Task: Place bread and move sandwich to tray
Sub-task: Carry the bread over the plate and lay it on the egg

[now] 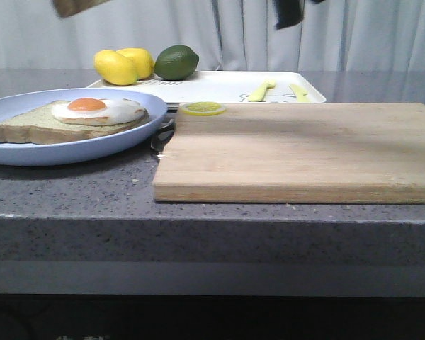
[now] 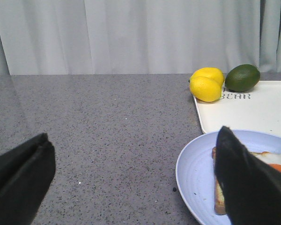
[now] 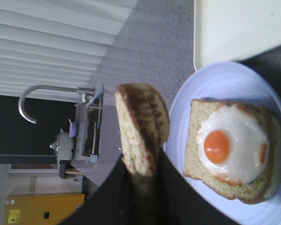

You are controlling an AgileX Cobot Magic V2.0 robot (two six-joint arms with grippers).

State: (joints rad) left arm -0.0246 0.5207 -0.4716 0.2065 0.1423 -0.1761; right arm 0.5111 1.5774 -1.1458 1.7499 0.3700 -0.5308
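My right gripper [image 3: 139,187] is clamped on the bread [image 3: 141,126], edge-on, raised above the plate [image 3: 225,89]. My left gripper [image 2: 131,187] has its fingers wide apart, hovering at the plate's rim. The egg slice [image 1: 64,124] lies on the plate near the bench's front edge — the tray [image 1: 212,86] sits behind it, toward the back edge, touching the cutting board [image 1: 304,152].
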